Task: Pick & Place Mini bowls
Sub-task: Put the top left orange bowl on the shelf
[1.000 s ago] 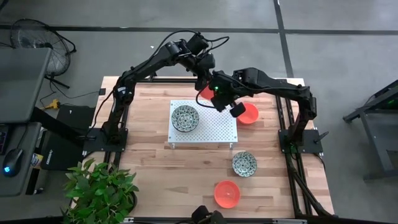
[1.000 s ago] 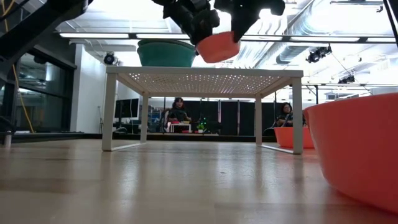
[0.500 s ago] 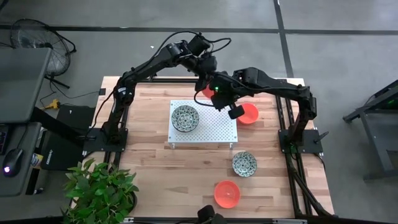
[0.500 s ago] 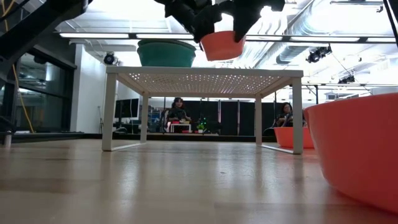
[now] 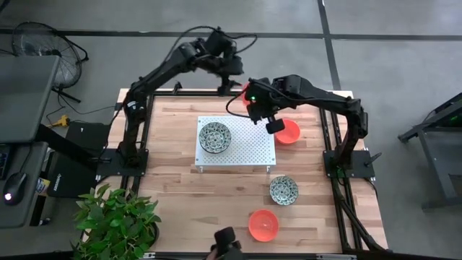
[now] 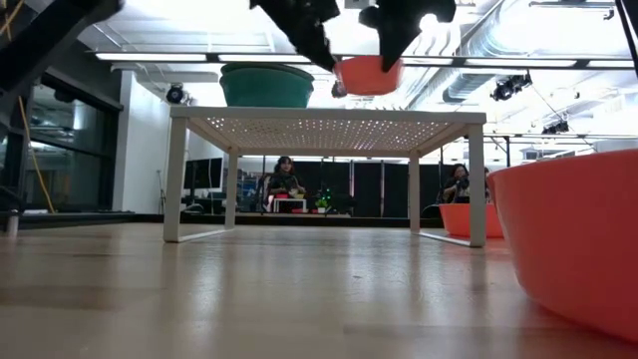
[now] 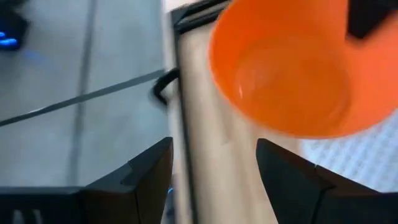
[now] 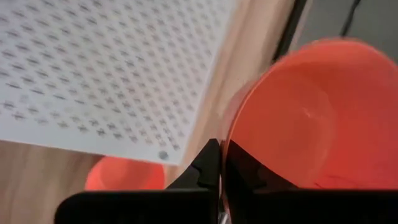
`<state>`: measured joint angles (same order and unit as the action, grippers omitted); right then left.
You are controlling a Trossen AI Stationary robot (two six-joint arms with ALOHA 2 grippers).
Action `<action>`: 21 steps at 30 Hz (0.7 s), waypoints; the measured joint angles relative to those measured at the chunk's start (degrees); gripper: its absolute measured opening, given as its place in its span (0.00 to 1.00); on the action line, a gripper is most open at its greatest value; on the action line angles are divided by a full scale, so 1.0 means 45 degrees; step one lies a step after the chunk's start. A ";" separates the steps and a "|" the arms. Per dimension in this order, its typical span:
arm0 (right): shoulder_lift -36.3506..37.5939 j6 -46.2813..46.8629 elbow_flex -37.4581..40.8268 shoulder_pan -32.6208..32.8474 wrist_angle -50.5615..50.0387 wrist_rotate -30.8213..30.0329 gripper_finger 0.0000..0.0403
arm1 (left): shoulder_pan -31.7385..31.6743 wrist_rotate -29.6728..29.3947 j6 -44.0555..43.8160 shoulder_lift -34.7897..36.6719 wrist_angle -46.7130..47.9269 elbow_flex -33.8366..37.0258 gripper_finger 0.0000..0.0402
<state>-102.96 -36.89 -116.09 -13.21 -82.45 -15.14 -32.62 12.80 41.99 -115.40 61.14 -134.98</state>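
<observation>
An orange-red mini bowl [image 6: 368,74] hangs above the far right corner of the white perforated platform [image 5: 249,148], with my right gripper [image 5: 254,105] shut on it. My left gripper [image 7: 214,149] stands open just beyond the bowl [image 7: 292,68] on its far side, touching nothing. A speckled mini bowl [image 5: 215,137] sits on the platform's left half. Three more rest on the table: an orange one [image 5: 288,131] right of the platform, a speckled one [image 5: 284,190] and an orange one [image 5: 263,224] nearer the front. My right gripper pinches the orange bowl's rim [image 8: 229,144] between its two fingers, one inside the bowl and one outside its wall. The bowl is lifted clear of the platform, its opening up and roughly level.
The platform stands on four legs [image 6: 175,179] with open space beneath it. The table's metal frame [image 5: 328,144] runs along both sides. People sit in the room far behind the table [image 6: 286,179]. A potted plant [image 5: 115,220] stands at the near left corner.
My left gripper has opened, let go of the orange bowl and drawn back toward the table's far edge. My right gripper keeps the bowl, which has shifted slightly toward the table's right and gone from tilted to about level.
</observation>
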 joint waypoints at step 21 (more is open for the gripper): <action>0.0374 0.1061 0.0000 -0.0798 -0.0814 -0.0202 0.00 | -0.1343 0.1482 0.0618 0.3588 0.4583 0.0616 0.56</action>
<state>-101.27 -32.12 -116.09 -16.80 -86.11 -16.05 -38.67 19.47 44.77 -99.25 81.77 -132.20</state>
